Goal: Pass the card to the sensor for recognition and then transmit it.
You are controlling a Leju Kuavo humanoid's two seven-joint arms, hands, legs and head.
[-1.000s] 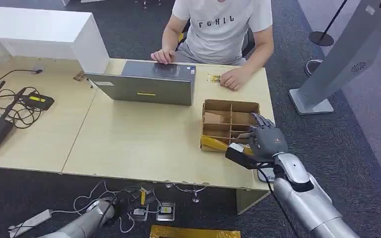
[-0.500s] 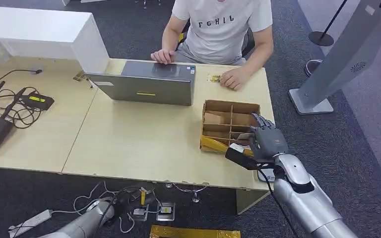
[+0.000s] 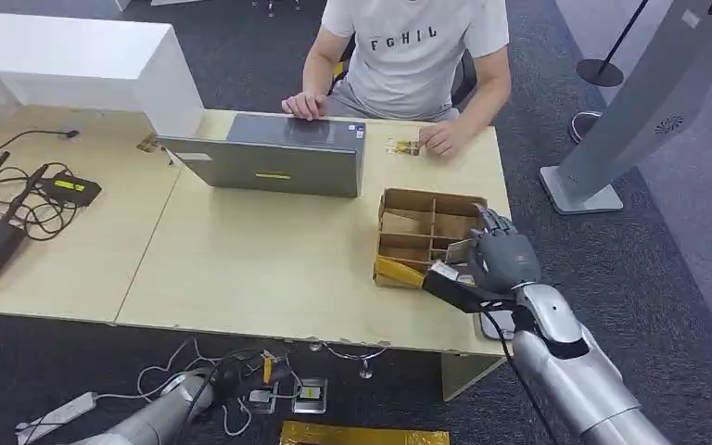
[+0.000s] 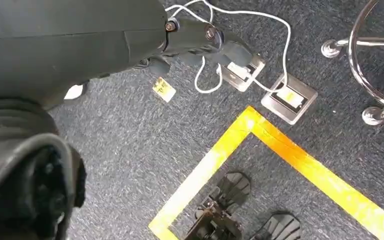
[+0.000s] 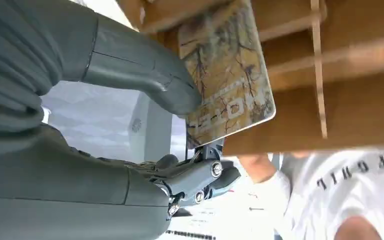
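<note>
At lower right, my right robot hand (image 3: 502, 261) pinches the brown patterned card (image 5: 227, 75) above the partitioned cardboard box (image 3: 426, 215); next, I judge, carry it to the sensor.

Light wooden desk (image 3: 241, 269) on dark grey carpet (image 3: 612, 250), white cabinet (image 3: 74, 56) at its far left corner, grey slanted kiosk stand (image 3: 640, 102) to the right, yellow floor tape (image 4: 280, 150), chrome stool base (image 4: 375, 55).

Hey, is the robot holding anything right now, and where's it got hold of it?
The right hand pinches a card by one edge; its far end sticks out free.
</note>
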